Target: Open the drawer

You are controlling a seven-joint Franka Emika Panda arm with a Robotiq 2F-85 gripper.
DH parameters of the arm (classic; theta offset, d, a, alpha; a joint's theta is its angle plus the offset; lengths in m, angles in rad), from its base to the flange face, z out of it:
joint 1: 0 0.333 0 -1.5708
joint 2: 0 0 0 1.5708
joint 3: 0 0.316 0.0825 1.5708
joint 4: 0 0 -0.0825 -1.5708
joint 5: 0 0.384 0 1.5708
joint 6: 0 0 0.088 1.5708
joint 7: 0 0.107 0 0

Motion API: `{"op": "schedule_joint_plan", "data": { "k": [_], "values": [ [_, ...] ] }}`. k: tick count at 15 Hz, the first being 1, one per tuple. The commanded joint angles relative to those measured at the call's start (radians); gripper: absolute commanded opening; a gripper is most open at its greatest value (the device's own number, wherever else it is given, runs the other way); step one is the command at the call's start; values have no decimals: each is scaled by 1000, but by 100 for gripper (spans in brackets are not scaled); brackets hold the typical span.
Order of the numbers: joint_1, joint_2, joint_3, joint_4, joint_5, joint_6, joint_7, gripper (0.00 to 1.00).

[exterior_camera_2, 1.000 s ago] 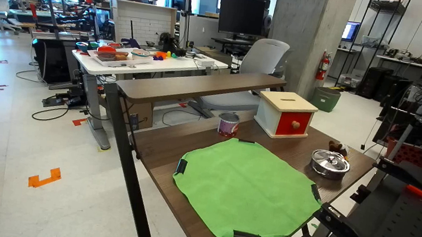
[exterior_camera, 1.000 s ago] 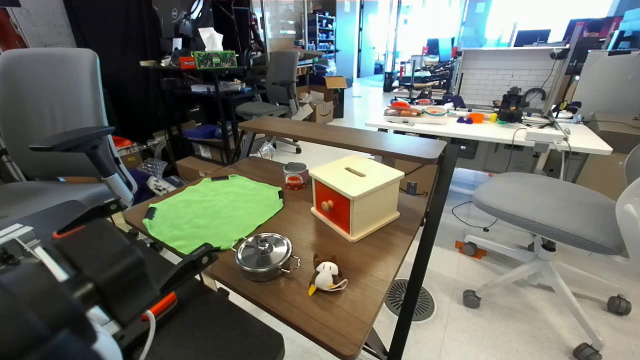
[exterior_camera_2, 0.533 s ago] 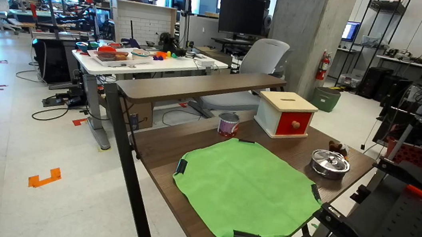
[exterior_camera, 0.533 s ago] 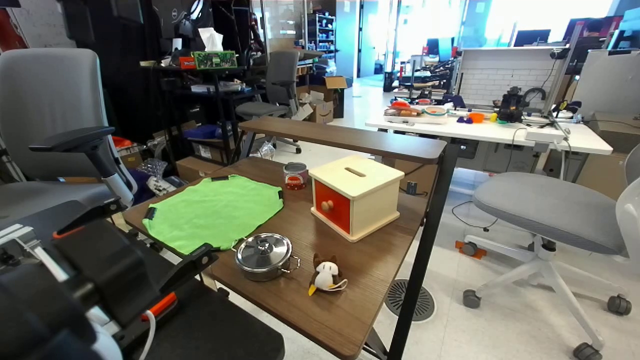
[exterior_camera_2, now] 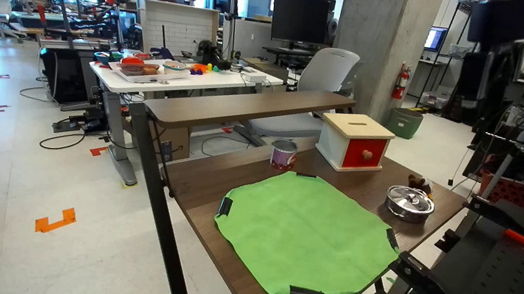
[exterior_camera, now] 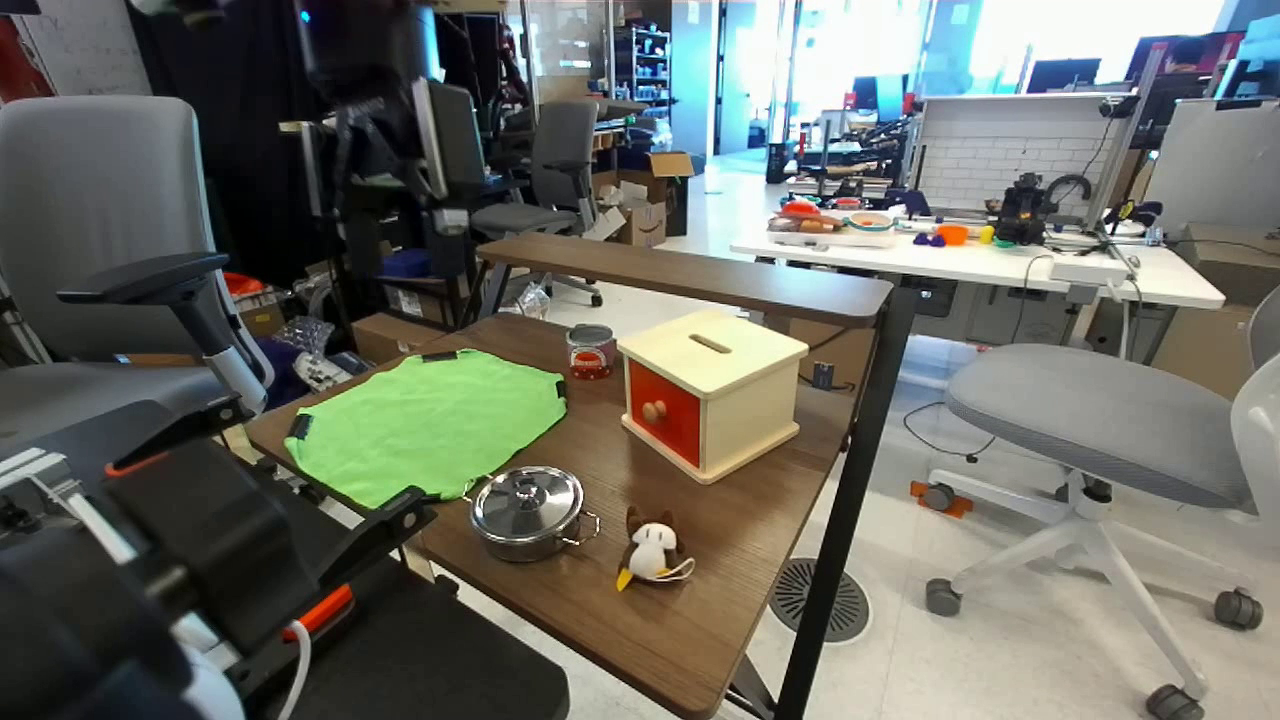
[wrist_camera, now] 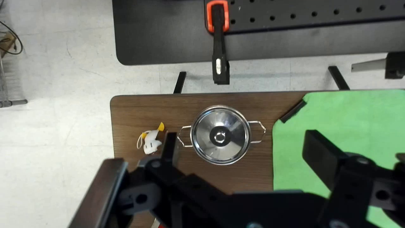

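A: Quick, how was the gripper (wrist_camera: 241,146)?
B: Spread, fingers (wrist_camera: 321,158) wide apart in the wrist view; it hung well above the table (exterior_camera: 740,540), apart from the wooden box (exterior_camera: 750,430).
A: And the drawer (exterior_camera: 683,422)?
B: Closed, red-fronted, set in that box, table's far right in an exterior view. Lidded pot (exterior_camera: 527,505) and plush toy (exterior_camera: 653,550) sat nearer, green cloth (exterior_camera: 430,430) lay left, can (exterior_camera: 590,355) stood just left of the box.

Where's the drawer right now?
In an exterior view, the drawer sits right of center in the wooden box, with the tin can left of it and the lidded pot lower right.
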Motion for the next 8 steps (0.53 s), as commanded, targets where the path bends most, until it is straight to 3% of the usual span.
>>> {"op": "schedule_joint_plan", "data": {
  "k": [1, 4, 8],
  "values": [
    [-11, 166, -27, 86, 0, 160, 87, 100],
    [-6, 280, -54, 156, 27, 237, 139, 100],
    [-5, 425, -75, 284, 103, 256, 176, 100]
  ]
}}
